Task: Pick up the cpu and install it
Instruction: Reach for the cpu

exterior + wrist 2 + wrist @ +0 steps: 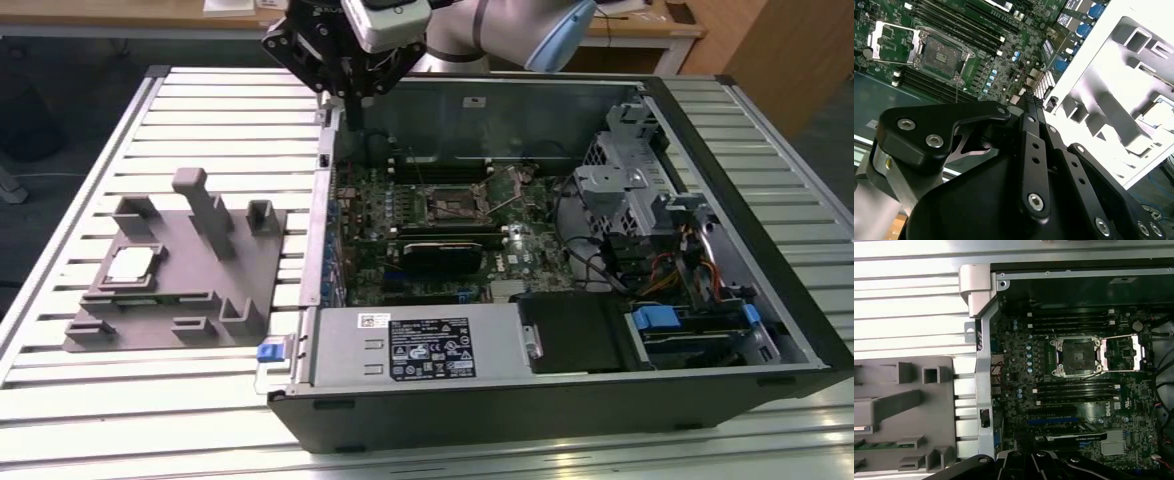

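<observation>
Exterior view: the gripper (358, 97) hangs above the far corner of the open computer case (561, 402) on the exterior view's left, its fingers closed together with nothing between them. The cpu (130, 265) lies flat on the grey fixture (220, 262), near the fixture's edge toward the exterior view's left and well apart from the gripper. The fixture rests on the slatted table (200, 112) beside the case. Second wrist view: the closed gripper (1028, 96) sits over the case wall, near the socket (941, 52). First wrist view: the socket (1076, 356) has its retaining frame swung open.

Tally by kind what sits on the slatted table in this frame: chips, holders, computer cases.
cpu: 1
grey holder: 1
open computer case: 1
Total: 3
</observation>
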`<state>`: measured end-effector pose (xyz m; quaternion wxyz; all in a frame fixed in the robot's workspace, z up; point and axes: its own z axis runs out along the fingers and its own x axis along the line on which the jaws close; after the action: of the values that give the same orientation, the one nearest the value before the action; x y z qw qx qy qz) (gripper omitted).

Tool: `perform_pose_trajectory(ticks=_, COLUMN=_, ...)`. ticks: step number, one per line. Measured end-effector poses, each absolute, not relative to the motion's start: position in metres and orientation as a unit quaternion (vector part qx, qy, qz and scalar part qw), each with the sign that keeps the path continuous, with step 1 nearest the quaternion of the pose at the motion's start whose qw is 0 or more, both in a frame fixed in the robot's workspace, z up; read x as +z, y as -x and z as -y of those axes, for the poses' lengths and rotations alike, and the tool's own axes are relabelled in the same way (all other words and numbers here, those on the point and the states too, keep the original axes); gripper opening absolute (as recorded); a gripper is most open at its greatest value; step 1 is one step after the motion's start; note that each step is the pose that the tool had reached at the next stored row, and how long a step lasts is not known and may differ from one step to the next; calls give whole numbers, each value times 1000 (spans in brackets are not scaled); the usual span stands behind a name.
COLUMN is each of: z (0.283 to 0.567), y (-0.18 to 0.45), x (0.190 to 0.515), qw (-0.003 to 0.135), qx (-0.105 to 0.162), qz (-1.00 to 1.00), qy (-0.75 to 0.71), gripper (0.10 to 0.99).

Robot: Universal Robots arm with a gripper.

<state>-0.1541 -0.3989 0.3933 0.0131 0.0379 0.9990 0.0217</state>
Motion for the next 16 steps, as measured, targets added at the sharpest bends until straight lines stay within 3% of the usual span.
perform_pose_trajectory(ticks=16, z=399, y=159, x=393, qw=13, qx=22, qz=-999, qy=-38, gripper=106)
